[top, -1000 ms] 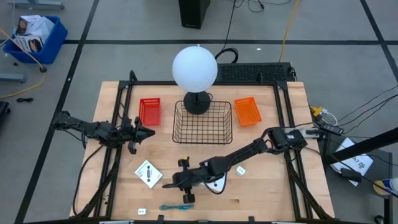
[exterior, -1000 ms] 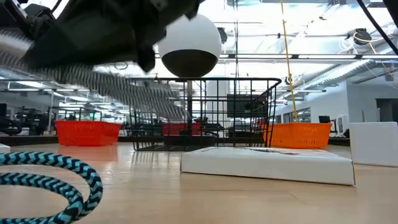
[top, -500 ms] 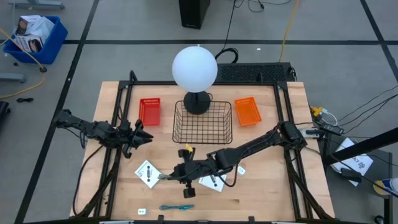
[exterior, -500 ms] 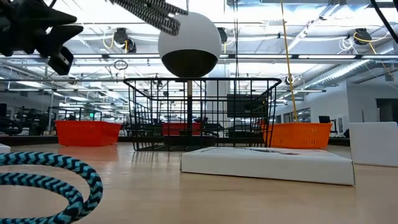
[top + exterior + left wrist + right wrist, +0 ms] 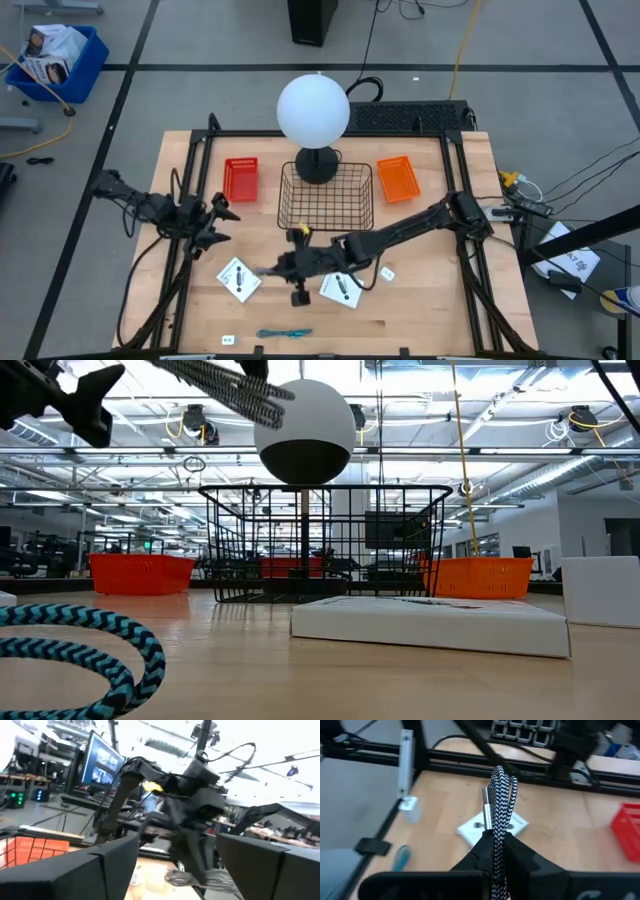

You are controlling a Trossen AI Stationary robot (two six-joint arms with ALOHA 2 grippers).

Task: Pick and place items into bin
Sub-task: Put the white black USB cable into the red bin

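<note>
The right arm is stretching low across the table from the right edge toward the middle, its forearm lying almost level. The right gripper (image 5: 268, 270) is pointing left, raised off the tabletop, its fingers (image 5: 492, 851) pinching a black-and-white braided cable (image 5: 499, 805) between them. The left arm is folding in from the left edge. The left gripper (image 5: 222, 227) is hanging above the table's left side, fingers (image 5: 85, 870) spreading wide with nothing between them.
</note>
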